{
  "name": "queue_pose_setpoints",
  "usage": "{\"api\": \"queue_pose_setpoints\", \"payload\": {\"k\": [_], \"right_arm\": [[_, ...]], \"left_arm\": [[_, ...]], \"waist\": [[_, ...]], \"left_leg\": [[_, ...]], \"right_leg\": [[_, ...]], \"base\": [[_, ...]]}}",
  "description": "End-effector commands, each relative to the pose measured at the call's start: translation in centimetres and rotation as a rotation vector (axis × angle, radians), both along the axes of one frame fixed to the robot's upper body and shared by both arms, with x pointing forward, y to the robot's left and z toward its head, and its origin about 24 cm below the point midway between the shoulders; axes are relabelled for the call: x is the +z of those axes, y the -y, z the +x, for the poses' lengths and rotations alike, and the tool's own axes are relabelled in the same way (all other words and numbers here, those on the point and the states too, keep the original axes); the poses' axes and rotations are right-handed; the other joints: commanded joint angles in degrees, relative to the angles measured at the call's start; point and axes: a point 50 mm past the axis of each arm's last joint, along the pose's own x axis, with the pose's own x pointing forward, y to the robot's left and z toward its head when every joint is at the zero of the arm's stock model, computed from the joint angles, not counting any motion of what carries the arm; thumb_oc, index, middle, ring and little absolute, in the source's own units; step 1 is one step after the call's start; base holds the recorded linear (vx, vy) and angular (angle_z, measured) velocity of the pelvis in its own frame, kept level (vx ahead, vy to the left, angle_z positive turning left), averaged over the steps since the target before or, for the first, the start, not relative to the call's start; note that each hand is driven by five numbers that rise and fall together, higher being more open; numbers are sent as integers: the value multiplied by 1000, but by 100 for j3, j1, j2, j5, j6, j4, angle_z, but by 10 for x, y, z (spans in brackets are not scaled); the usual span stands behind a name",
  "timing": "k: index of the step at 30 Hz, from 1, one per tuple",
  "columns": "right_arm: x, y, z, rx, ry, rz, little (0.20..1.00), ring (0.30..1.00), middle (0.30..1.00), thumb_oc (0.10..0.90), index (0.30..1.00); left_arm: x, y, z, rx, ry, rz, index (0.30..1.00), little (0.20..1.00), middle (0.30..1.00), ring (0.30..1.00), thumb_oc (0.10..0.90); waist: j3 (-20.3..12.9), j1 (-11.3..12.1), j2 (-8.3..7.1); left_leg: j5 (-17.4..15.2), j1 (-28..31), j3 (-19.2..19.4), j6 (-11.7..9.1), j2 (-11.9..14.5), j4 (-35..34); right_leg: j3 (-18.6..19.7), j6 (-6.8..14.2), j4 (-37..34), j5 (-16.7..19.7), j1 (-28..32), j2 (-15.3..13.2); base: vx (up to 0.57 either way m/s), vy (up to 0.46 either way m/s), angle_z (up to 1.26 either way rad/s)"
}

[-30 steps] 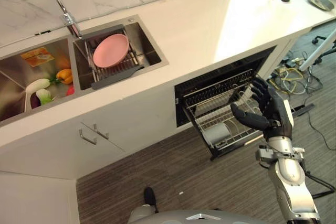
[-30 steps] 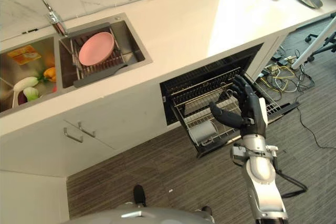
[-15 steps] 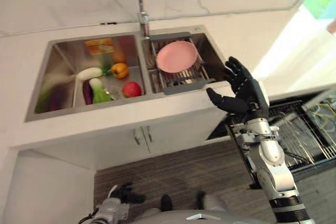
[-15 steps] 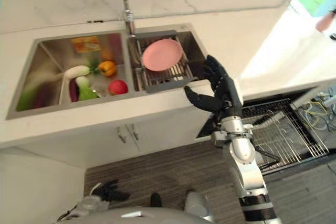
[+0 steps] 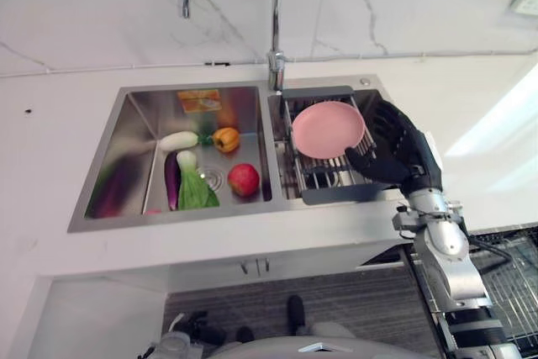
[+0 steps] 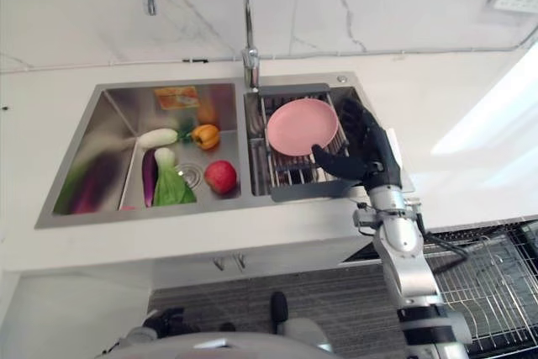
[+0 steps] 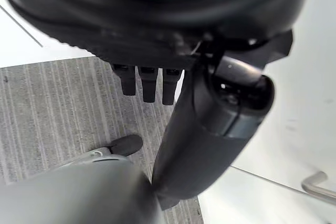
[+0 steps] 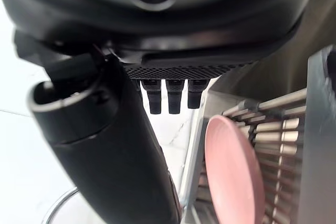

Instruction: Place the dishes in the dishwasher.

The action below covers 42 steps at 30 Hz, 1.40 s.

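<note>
A pink plate [image 5: 328,129] leans in the wire drying rack [image 5: 324,176] set in the right basin of the sink. My right hand [image 5: 395,153] is open, its fingers spread just past the plate's right edge and its thumb [image 5: 370,176] under the plate's near rim, apart from it as far as I can see. In the right wrist view the plate [image 8: 236,174] stands edge-on beyond the straight fingers [image 8: 168,95]. My left hand [image 7: 157,14] hangs low over the striped floor beside the cabinet, open and empty. The dishwasher's pulled-out wire rack [image 6: 496,283] sits at the lower right.
The left basin [image 5: 126,166] holds a red fruit [image 5: 244,179], a yellow pepper [image 5: 225,138], an eggplant [image 5: 172,191], greens and a white radish. A tall curved faucet [image 5: 273,39] rises behind the sink's divider. White countertop [image 5: 471,124] runs to the right.
The camera has swung from the dishwasher to the sink. My right hand, open throughout, has gone from the dishwasher rack up to the pink plate's right side.
</note>
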Motion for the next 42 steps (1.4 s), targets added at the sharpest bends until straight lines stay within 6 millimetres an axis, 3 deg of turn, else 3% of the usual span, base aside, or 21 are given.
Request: {"api": "queue_pose_setpoints", "payload": {"k": [1,9,15,23,34,42], "right_arm": [[71,9,-2,-37,335,-186,900,900,900,800,900],[81,13,-1,-16,327,-402,900,900,900,800,900],[85,18,4,2,307,-512,900,900,900,800,900],[84,4,20,93,282,-605,900,900,900,800,900],[79,-7,38,126,263,-731,900,900,900,800,900],[77,-9,50,180,232,-1020,900,900,900,800,900]], "left_arm": [[-4,6,-11,-61,-52,-7,900,900,900,900,800],[-2,14,4,-113,1,-26,900,900,900,900,800],[-2,17,2,-157,-10,-35,900,900,900,900,800],[-2,21,6,-210,-7,-40,900,900,900,900,800],[-2,12,-1,-223,-31,0,900,900,900,900,800],[-3,7,-7,-233,-52,17,900,900,900,900,800]], "waist": [[-219,63,-146],[-261,89,-131],[-291,122,-90],[-296,221,-83],[-289,367,-121],[-258,437,-115]], "left_leg": [[-446,203,-74,-138,-80,30],[-445,256,72,-248,71,26],[-437,266,103,-280,106,26],[-425,269,-28,-309,129,26],[-413,193,-225,-326,126,26],[-394,131,-374,-339,104,26]], "right_leg": [[154,774,247,-598,444,-785],[60,710,77,-642,543,-661],[58,677,49,-679,576,-620],[-23,606,49,-770,661,-586],[-119,566,49,-820,691,-584],[-202,560,49,-846,705,-605]], "base": [[38,-91,-32],[31,-85,-30],[14,-26,-3],[12,-21,4],[13,-12,8],[26,-10,13]]}}
